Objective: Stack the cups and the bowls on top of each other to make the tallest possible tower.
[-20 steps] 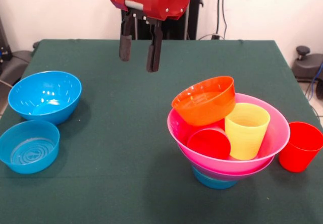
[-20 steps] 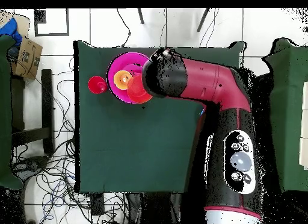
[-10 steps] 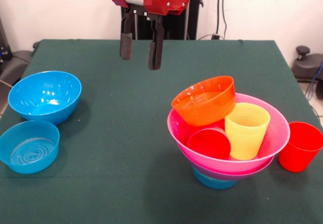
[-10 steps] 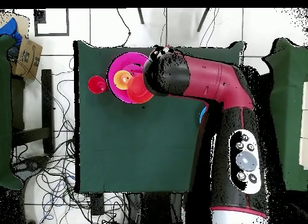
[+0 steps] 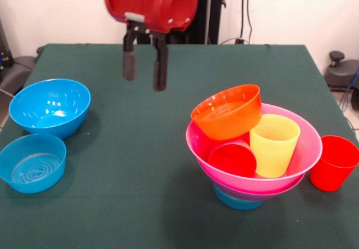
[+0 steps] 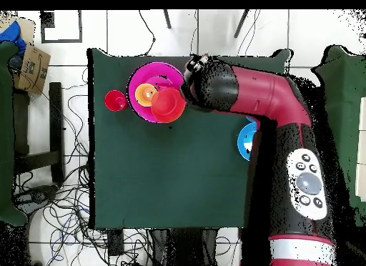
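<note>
The tower stands at the front right: a small blue bowl (image 5: 238,202) at its base and a wide pink bowl (image 5: 305,148) above it. A tilted orange bowl (image 5: 227,112), a yellow cup (image 5: 274,146) and a red cup (image 5: 231,160) sit in the pink bowl. A second red cup (image 5: 334,162) stands on the table right of the tower. My gripper (image 5: 145,79) hangs open and empty above the table's far middle, left of the tower. In the overhead view the pink bowl (image 6: 136,83), orange bowl (image 6: 169,104) and lone red cup (image 6: 116,101) show. The lime green bowl is out of view.
Two blue bowls stand at the left edge, a deep one (image 5: 50,106) and a shallower one (image 5: 32,162) in front of it. In the overhead view the arm (image 6: 250,99) covers most of them; one blue bowl (image 6: 244,140) peeks out.
In the front view the gripper has moved left and slightly down, away from the tower. In the overhead view the arm has swung right. The bowls and cups have not moved.
</note>
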Action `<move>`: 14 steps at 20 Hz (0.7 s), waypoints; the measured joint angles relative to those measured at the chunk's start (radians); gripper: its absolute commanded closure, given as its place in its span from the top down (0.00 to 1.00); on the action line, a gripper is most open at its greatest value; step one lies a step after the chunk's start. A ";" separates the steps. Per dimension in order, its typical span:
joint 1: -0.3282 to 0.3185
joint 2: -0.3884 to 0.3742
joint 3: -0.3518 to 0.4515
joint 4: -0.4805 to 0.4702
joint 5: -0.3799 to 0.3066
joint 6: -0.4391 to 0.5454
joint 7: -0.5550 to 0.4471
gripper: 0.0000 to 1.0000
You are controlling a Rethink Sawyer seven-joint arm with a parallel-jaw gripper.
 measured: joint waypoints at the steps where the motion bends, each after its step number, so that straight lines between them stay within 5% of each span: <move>1: -0.027 0.006 0.023 0.004 -0.013 0.000 -0.008 1.00; 14: -0.181 0.047 0.159 0.055 -0.103 0.000 -0.125 1.00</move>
